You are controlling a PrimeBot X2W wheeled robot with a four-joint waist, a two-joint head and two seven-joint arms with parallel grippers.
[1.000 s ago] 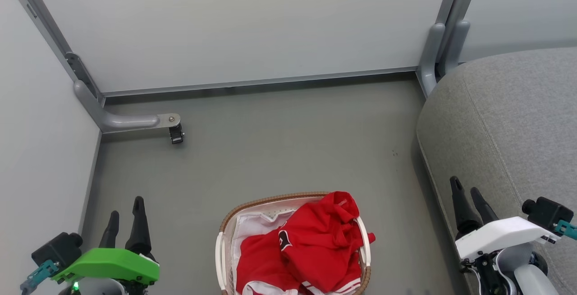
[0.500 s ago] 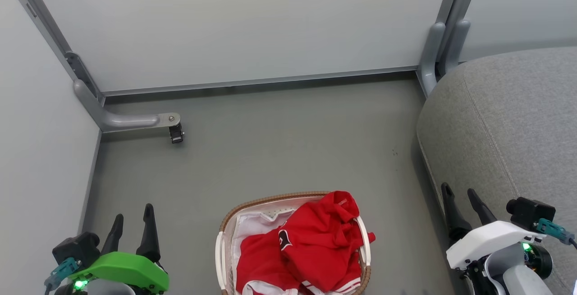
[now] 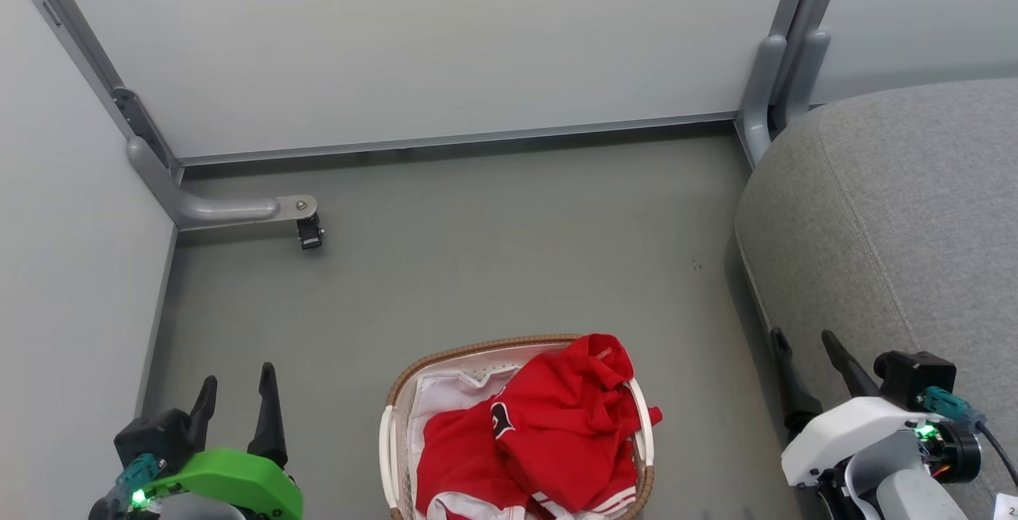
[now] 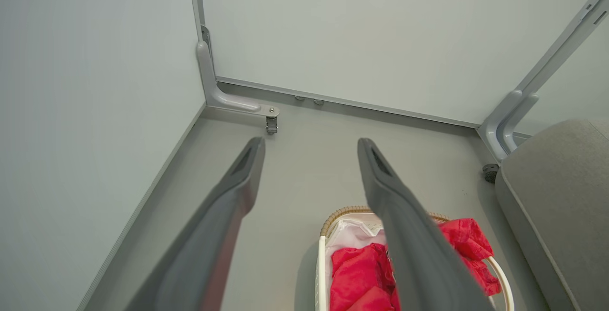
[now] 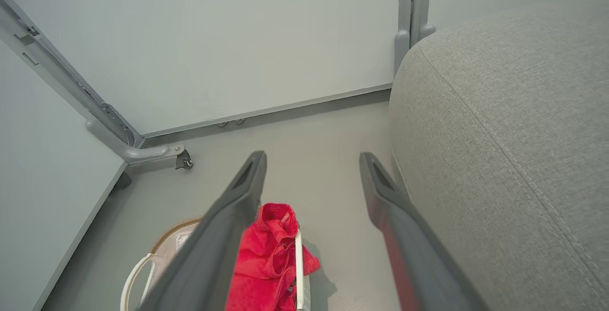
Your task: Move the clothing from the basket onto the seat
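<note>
- Red cloth first: in the head view the clothing is heaped in the basket and spills over its right rim. The basket is low in the middle of the view, on the grey floor.
- My left gripper is at the lower left, well off to the basket's left, its two dark fingers spread with nothing between them.
- My right gripper is at the lower right, fingers likewise parted and empty. It overlaps the edge of the seat, and I cannot tell whether it touches.
- The clothing lies between my two grippers and touches neither.
- The seat, grey fabric with a stitched seam, stands right of the basket with a strip of floor between them.
- In the left wrist view my fingers stand wide. The basket lies beyond and below the right-hand finger, which covers part of the red heap. The white liner shows at the basket's far left side.
- In the right wrist view my fingers are wide again. The red clothing lies behind the left-hand finger, draped over the basket's rim. The seat rises just beside the right-hand finger.
</note>
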